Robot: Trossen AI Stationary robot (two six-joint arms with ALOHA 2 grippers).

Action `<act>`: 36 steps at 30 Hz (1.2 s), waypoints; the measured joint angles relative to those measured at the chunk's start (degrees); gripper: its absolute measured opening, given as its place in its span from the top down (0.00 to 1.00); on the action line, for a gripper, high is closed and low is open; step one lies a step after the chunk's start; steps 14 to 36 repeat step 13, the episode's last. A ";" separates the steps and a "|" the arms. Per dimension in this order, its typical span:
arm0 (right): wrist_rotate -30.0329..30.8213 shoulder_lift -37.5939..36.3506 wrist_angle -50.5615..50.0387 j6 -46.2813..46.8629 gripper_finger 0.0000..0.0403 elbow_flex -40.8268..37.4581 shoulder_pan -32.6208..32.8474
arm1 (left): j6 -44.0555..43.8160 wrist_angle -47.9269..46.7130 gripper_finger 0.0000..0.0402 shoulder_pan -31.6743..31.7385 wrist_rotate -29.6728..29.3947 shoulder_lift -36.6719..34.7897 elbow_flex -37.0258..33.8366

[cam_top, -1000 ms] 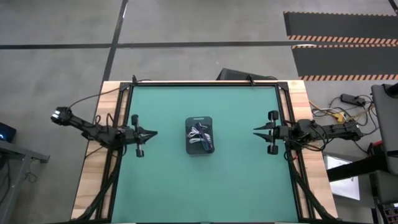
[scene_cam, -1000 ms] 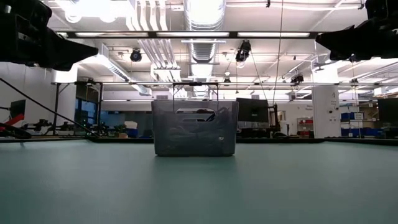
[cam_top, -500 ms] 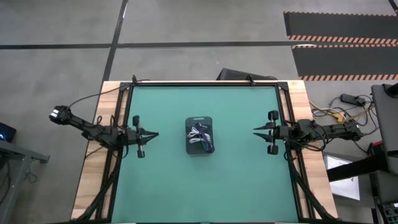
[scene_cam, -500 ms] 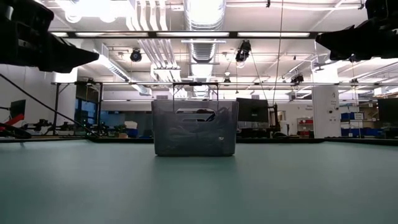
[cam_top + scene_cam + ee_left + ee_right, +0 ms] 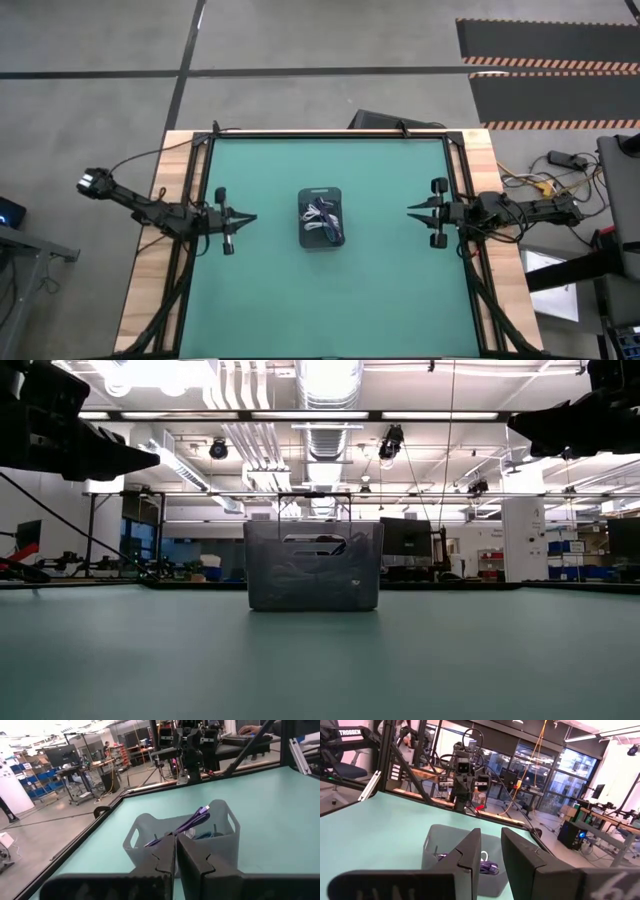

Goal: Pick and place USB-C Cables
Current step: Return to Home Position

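My left claw [image 5: 248, 217] hangs above the green table [image 5: 380, 290] near its left edge. It is level with the table and points in toward the middle. Its two fingers [image 5: 162, 865] are pressed together with only a hairline seam between them, and they hold nothing.

My right claw [image 5: 411, 210] mirrors it near the right edge and points inward as well. In its wrist view a narrow gap shows between the fingers [image 5: 470, 857], with nothing in it.

Between the two claws, well apart from both, the grey bin [image 5: 321, 191] stands upright in the middle of the table. It has rounded corners and a handle slot cut into each end wall.

The USB-C cables [image 5: 322, 217] lie inside the bin in a loose tangle of white and purple strands. One purple cable [image 5: 192, 820] sticks up at a slant, its plug end just above the rim. I cannot count how many cables are in the heap. I see none on the green surface around the bin.

From table height, the bin's walls let only dim shapes show through.
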 joint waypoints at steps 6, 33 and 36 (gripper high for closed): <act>0.00 0.00 0.02 0.00 0.84 0.00 0.00 | 0.00 0.02 1.00 0.00 0.00 0.98 0.00; -0.01 0.00 0.02 0.00 0.84 0.00 0.01 | 0.00 0.02 1.00 0.00 0.00 2.00 0.00; -0.01 0.00 0.02 0.00 0.84 0.00 0.01 | 0.00 0.02 1.00 0.00 0.00 2.00 0.00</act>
